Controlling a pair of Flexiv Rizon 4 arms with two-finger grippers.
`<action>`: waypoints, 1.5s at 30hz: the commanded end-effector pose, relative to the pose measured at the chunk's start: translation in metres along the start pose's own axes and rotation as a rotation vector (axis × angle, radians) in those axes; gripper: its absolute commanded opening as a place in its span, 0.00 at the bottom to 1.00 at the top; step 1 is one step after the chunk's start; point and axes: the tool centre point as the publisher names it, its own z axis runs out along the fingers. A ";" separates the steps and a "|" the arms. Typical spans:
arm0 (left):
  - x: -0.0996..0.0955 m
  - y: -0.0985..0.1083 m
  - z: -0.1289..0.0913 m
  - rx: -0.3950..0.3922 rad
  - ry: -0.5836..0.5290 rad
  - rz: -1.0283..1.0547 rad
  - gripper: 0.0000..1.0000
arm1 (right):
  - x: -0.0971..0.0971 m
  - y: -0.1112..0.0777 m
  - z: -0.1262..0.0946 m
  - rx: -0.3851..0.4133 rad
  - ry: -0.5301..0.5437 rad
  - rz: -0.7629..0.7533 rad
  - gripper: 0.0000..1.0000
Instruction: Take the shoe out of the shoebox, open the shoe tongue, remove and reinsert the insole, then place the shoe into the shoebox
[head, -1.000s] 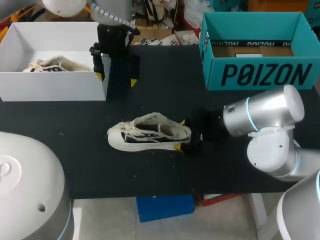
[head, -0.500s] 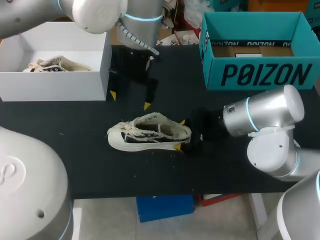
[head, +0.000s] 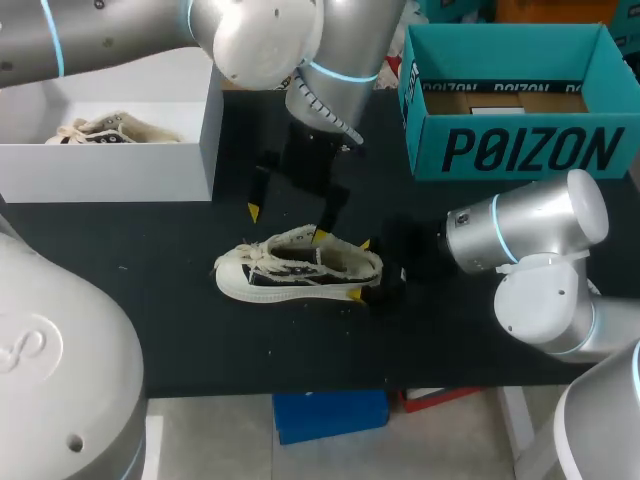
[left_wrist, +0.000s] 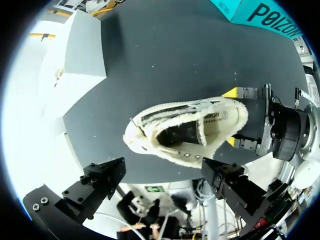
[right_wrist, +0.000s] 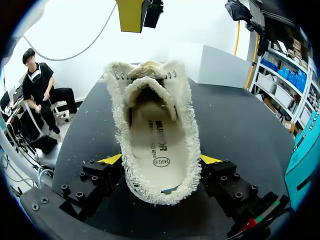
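A cream and black low-top shoe (head: 298, 266) lies on its sole on the black table (head: 150, 300), toe pointing left. My right gripper (head: 359, 268) is shut on its heel, one yellow tip on each side. In the right wrist view the shoe (right_wrist: 156, 135) sits between the fingers (right_wrist: 212, 160), tongue raised and insole showing. My left gripper (head: 287, 224) hangs open just above and behind the shoe's laced part. From the left wrist the shoe (left_wrist: 187, 132) shows ahead of the open left gripper (left_wrist: 160, 175). The white shoebox (head: 100, 170) stands at the far left with a second shoe (head: 100, 130) inside.
A teal open box (head: 520, 150) stands at the far right of the table. My left arm (head: 300, 50) crosses over the back middle of the table. The table's front edge runs close below the shoe.
My left arm has swung from beside the white shoebox to the right and forward, ending over the shoe. The right gripper and the shoe have stayed put.
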 end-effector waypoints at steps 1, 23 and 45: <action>0.011 -0.004 0.008 -0.006 -0.027 -0.013 1.00 | 0.001 -0.002 0.001 0.001 -0.003 0.001 0.00; 0.036 -0.014 0.028 0.048 -0.187 -0.133 1.00 | 0.001 -0.002 0.001 0.001 -0.003 0.001 0.00; 0.024 -0.029 0.059 0.058 -0.247 -0.160 1.00 | 0.001 -0.002 0.001 0.001 -0.003 0.001 0.00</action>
